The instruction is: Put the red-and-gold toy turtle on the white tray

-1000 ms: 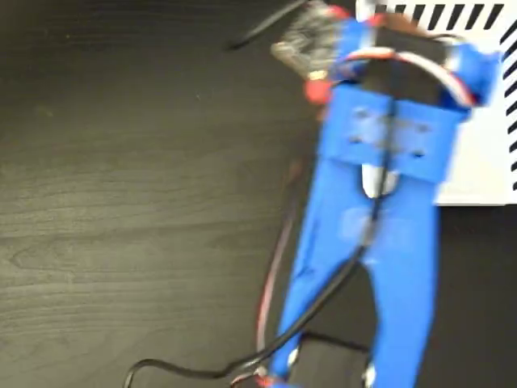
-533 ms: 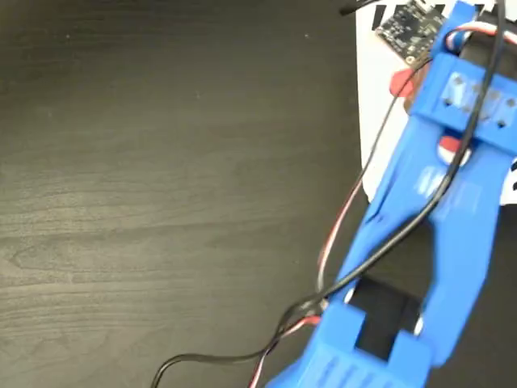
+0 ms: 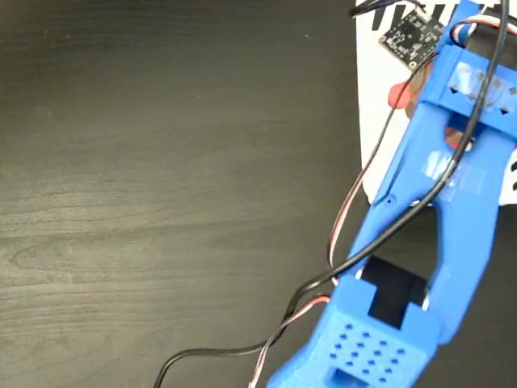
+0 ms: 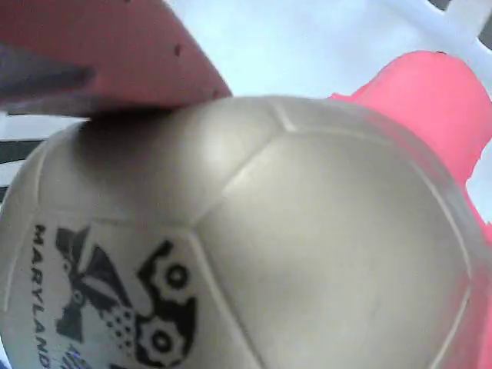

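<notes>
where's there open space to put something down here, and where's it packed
The dark wooden table is bare across the whole left and middle of the fixed view, up to the white tray's left edge. It is crowded at the right: the blue arm and its cables lie over the tray, where the red-and-gold toy turtle sits under the gripper.

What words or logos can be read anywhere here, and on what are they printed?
"MARYLAND": dark capitals running along the left edge of the shiny gold domed shell of the red-and-gold toy turtle, wrist view; the last letter is cut off by the picture's edge.
Beside it, a dark turtle-like logo, no letters.
More marks below it are cut off, unreadable.
Small dark circuit board on the blue plastic arm, fixed view: print too small to read.
</notes>
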`<action>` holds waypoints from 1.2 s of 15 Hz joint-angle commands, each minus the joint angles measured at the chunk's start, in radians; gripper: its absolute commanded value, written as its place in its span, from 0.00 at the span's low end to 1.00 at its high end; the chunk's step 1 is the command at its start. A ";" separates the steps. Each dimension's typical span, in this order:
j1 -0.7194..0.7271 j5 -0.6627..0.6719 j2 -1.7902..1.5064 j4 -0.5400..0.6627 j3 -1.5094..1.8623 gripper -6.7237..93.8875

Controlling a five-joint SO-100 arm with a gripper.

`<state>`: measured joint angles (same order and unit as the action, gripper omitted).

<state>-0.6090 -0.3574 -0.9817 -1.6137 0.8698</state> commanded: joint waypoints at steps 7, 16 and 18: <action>0.000 -0.002 -0.005 -0.003 -0.077 0.12; 0.002 0.020 0.002 -0.003 -0.074 0.60; 0.002 0.020 0.002 -0.003 -0.074 0.60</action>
<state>-0.6013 -0.3344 -0.9373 -1.6137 0.8468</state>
